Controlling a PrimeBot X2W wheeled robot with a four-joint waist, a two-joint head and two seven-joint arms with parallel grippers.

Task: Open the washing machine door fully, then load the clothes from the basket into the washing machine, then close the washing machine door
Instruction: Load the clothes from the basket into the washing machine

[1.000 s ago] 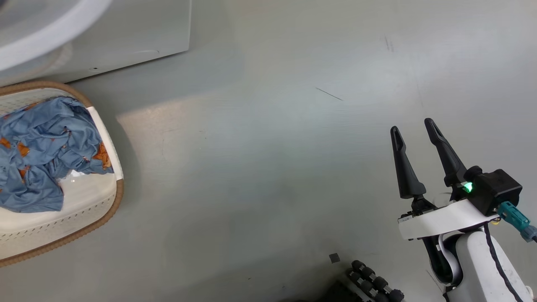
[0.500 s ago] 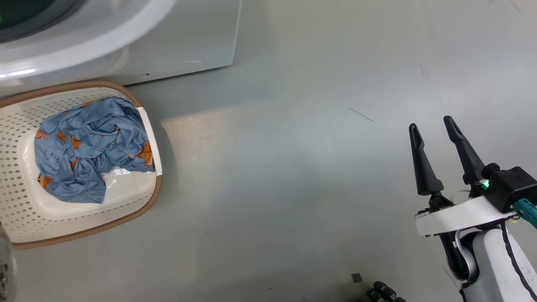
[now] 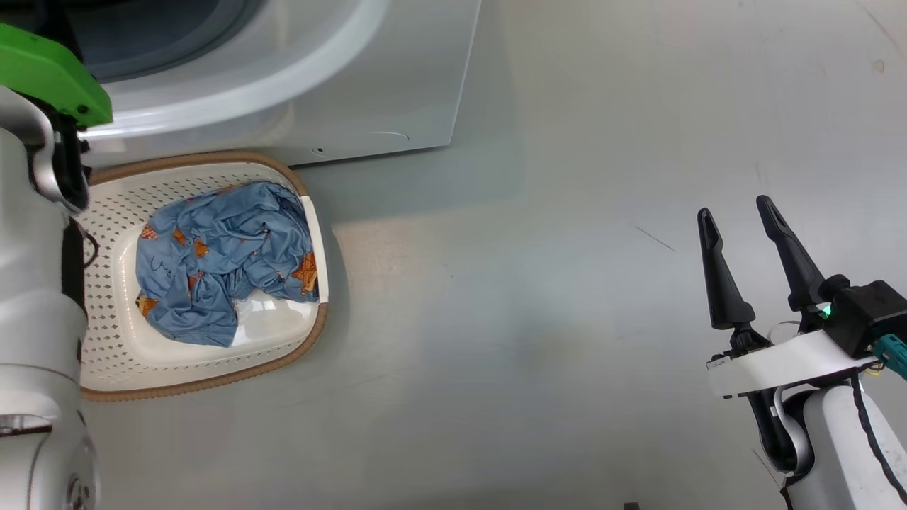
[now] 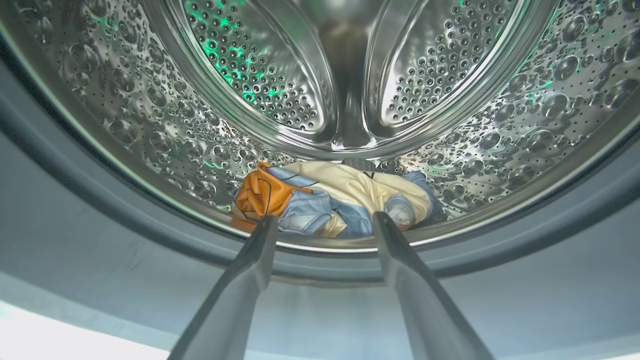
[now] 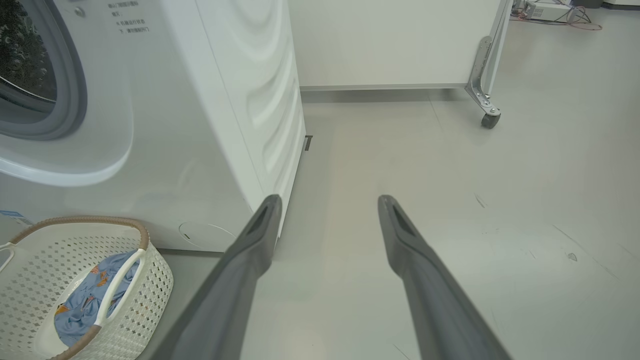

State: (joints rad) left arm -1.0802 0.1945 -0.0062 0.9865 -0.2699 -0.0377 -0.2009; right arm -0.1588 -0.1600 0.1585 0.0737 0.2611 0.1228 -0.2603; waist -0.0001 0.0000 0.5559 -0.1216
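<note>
Loading: L gripper [image 4: 324, 219] spread, empty at drum [image 4: 150, 125], garment [image 4: 345, 192] inside; R gripper [image 3: 735, 209] spread. Nxt: grab basket [image 3: 212, 379] clothes [image 3: 212, 283].

light: bright, diffuse, even | floor [image 3: 538, 297]: soft shadow along the basket [image 3: 106, 354], warm pale patch beside it | drum [image 4: 150, 130]: sharp steel glints, green reflections | left wrist view: blown-out white band at lower left | right wrist view: washing machine [image 5: 200, 125] edges bowed, near fingers [image 5: 240, 280] soft
</note>
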